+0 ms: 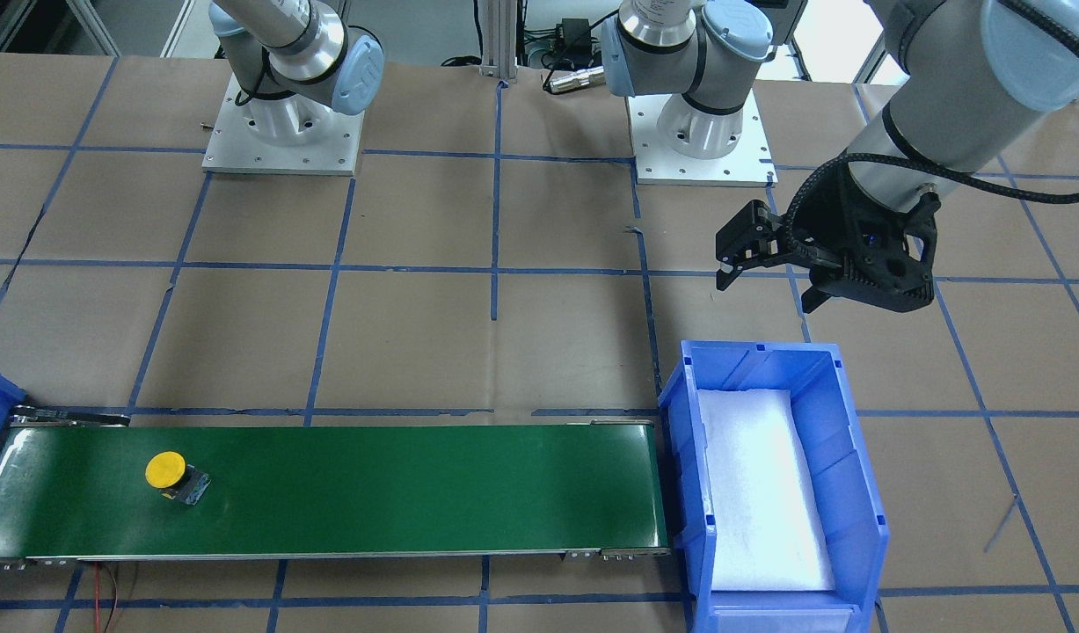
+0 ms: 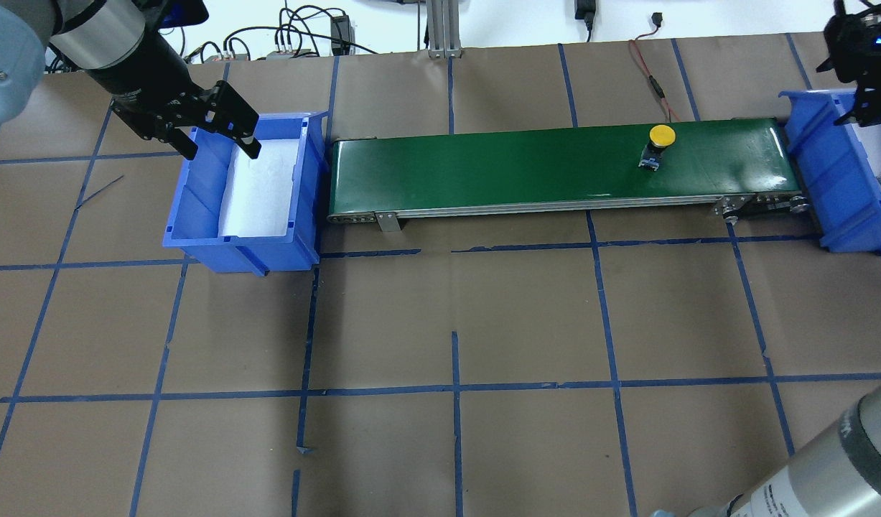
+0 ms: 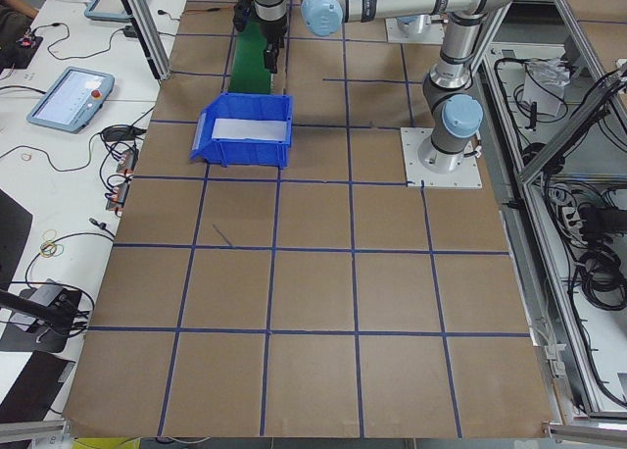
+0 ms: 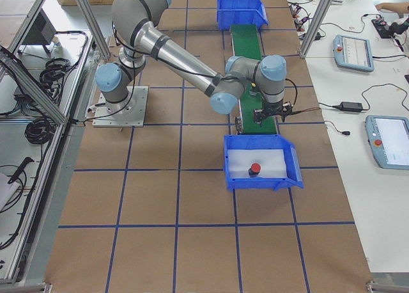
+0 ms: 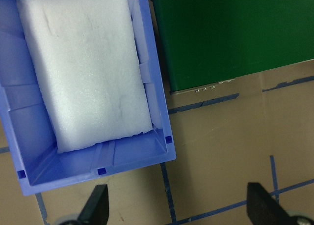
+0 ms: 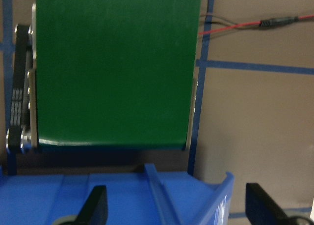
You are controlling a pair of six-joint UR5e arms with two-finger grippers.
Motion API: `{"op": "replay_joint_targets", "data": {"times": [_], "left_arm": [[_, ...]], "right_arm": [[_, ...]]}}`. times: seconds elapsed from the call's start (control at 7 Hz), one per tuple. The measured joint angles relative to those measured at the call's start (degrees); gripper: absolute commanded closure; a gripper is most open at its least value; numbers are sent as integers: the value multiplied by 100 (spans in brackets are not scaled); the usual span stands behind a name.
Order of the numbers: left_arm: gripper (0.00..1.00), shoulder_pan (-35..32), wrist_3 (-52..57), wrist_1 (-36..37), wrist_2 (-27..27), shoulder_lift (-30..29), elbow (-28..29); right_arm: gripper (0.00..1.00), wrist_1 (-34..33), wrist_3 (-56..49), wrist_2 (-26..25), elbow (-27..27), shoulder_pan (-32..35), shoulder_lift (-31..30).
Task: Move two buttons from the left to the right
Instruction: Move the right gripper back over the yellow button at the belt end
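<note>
The yellow button (image 2: pixel 659 140) stands on the green conveyor belt (image 2: pixel 519 165), close to the belt's right end and apart from both belt edges. Its round cap is up and a little tilted, and its dark body is under the cap. The red button (image 4: pixel 255 169) lies inside the right blue bin (image 4: pixel 227 165), on the white foam there.

The left gripper (image 2: pixel 221 147) hangs in the air at the left blue bin (image 2: pixel 239 255) and touches nothing. Its two fingers (image 5: pixel 98 205) are spread wide, with nothing between them. In the left wrist view only the brown worktop (image 2: pixel 447 323) shows between them, just beside one short wall of this bin. A white foam pad (image 5: pixel 88 68) covers the floor of the left bin, and this bin stands just beside the left end of the belt.

The right gripper (image 6: pixel 176 210) hovers where the right end of the belt meets the right bin. Its fingers are also wide apart and hold nothing. The yellow button does not show in the right wrist view.
</note>
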Motion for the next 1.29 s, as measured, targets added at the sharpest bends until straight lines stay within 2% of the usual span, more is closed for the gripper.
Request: {"op": "replay_joint_targets", "data": {"times": [0.29,0.57,1.0,1.29], "left_arm": [[0,-18,-1172,-10,35,44,26],[0,-41,-1411,-5,276,142,35],[0,-84,-1470,0,360,359,20],[0,-63,-1498,4,776,701,47]], "right_arm": [[0,-4,1026,-107,223,419,-25],[0,-61,1634,-103,516,531,-10],[0,-75,1738,-102,567,556,130],[0,-39,1752,-102,596,567,135]]}}
